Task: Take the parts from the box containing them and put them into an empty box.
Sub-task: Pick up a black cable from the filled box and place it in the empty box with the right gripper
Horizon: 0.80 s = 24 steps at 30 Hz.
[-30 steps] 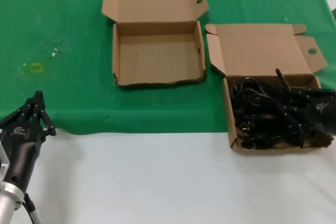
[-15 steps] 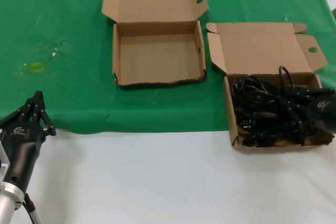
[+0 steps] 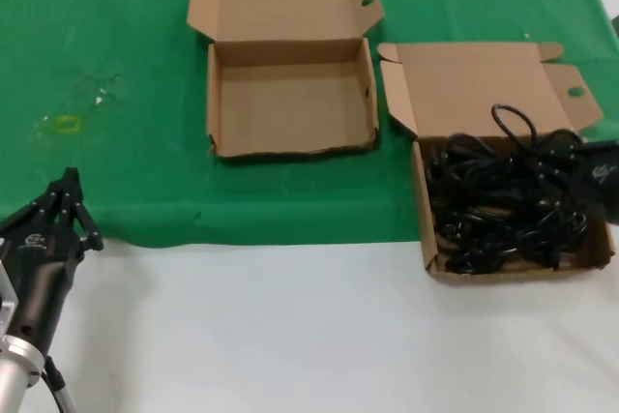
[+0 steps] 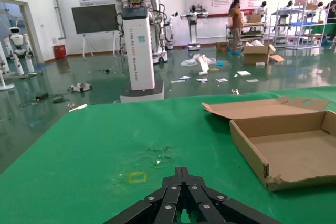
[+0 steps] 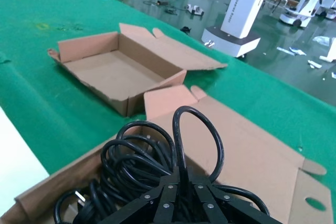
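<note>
Right now my right gripper [image 5: 181, 184] is pinched shut on a loop of the black cords [image 3: 503, 202] in the big box [image 3: 481, 84] at the right, the small box [image 3: 290, 103] sits open just left of it, and my left gripper [image 3: 66, 202] waits closed near-left.

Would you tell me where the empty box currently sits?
In the head view, the empty box sits on the green cloth, left of the cord-filled box.
</note>
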Motion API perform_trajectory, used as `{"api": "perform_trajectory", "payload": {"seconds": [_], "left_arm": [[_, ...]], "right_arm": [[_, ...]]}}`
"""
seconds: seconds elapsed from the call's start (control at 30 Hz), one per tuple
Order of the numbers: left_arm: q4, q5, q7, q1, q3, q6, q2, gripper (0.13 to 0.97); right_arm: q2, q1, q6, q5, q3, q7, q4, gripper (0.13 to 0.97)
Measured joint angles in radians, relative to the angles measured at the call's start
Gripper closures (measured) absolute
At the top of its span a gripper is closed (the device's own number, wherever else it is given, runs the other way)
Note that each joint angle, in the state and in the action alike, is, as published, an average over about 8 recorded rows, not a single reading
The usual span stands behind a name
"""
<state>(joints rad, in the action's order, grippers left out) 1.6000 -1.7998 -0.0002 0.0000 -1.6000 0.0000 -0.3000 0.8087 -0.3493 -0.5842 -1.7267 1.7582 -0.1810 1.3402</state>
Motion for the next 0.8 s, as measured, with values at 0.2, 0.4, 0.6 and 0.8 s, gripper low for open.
{"api": "perform_trajectory", "payload": {"seconds": [0.2,0.4,0.6,0.8], "left_arm": [[0.000,0.000,0.000,0.000,0.000,0.000,0.000,0.953],[0.000,0.000,0.000,0.000,0.000,0.000,0.000,0.953],[0.000,0.000,0.000,0.000,0.000,0.000,0.000,0.953],[0.000,0.000,0.000,0.000,0.000,0.000,0.000,0.953]], "right_arm": [[0.016,-0.007,0.014,0.013,-0.003,-0.038,0.042,0.923],[0.019,-0.034,0.023,0.025,-0.001,-0.068,0.072,0.923],[-0.014,-0.087,0.021,0.040,0.022,-0.077,0.068,0.923],[-0.091,-0.164,0.010,0.056,0.066,-0.052,0.011,0.923]]}}
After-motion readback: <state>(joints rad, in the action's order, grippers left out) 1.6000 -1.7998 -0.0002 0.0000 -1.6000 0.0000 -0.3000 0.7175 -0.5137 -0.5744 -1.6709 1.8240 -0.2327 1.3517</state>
